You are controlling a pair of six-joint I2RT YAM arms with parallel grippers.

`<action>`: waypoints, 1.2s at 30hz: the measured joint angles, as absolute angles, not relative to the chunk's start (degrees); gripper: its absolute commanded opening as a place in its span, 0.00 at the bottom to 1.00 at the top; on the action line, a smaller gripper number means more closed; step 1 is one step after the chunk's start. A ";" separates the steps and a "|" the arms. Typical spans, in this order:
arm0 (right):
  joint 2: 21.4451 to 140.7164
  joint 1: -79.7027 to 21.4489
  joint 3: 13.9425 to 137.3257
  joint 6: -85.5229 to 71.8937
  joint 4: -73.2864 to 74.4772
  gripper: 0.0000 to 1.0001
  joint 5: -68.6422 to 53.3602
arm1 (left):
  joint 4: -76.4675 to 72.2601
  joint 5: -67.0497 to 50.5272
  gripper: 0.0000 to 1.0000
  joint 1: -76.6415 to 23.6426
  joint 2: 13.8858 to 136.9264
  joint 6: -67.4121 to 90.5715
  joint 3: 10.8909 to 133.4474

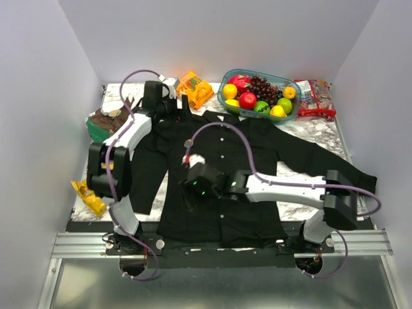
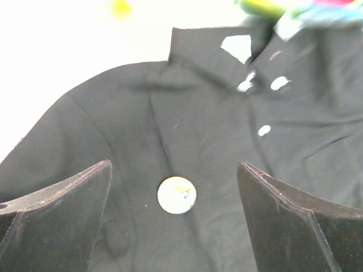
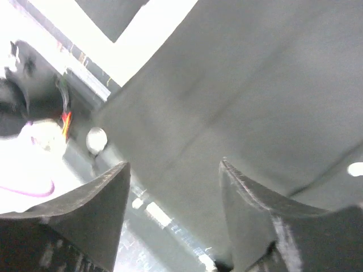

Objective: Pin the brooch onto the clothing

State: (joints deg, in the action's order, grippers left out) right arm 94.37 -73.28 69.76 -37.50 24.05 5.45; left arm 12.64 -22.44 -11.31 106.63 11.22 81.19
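Top external view, contents of desk (image 1: 309, 132):

1. Clothing (image 1: 225, 167): black long-sleeved shirt, laid flat and front up. Collar at the far side, hem at the near edge, sleeves spread left and right. A row of white buttons (image 2: 264, 130) runs down the front.
2. Fruit basket (image 1: 221, 96): far side, right of centre, holding grapes, apples and citrus.
3. Orange packet (image 1: 195, 88): far side, just left of the basket.
4. Red packet (image 1: 315, 96): far right corner, beside the basket.
5. Yellow packet (image 1: 89, 196): left edge, near side.
6. Brown and green item (image 1: 106, 122): far left, beside the shirt's left sleeve.

Left wrist view:

7. Brooch (image 2: 177, 194): pale round disc lying on the shirt's chest panel, near side of the collar and left of the button row. Whether it is fastened to the cloth or only resting on it cannot be told.
8. Left claw (image 2: 174, 170): spread wide over the far left part of the shirt and holding nothing. The brooch sits on the cloth between its two fingers, apart from both.

Right wrist view:

9. Right claw (image 3: 174, 167): fingers parted with nothing between them, over the near left part of the shirt. The desk's metal edge shows beyond the cloth. One white button (image 3: 356, 168) is in view at the right.
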 measured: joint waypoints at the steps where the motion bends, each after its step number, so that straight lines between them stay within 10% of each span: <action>1: 92.55 -70.98 67.92 -36.97 22.57 0.77 5.26 | 11.29 -21.67 0.99 -11.20 103.57 11.14 80.01; 19: 58.72 -17.10 40.84 -27.83 7.60 0.91 -2.22 | 8.62 -16.71 0.99 -7.42 70.72 12.71 64.05; 36: 41.19 -14.39 41.17 -18.28 7.75 0.95 6.68 | -0.89 -13.52 0.99 -7.62 52.90 14.41 50.87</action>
State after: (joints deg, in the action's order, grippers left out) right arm 41.19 -14.39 41.17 -18.28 7.75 6.68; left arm -0.89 -13.52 -7.62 52.90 14.41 50.87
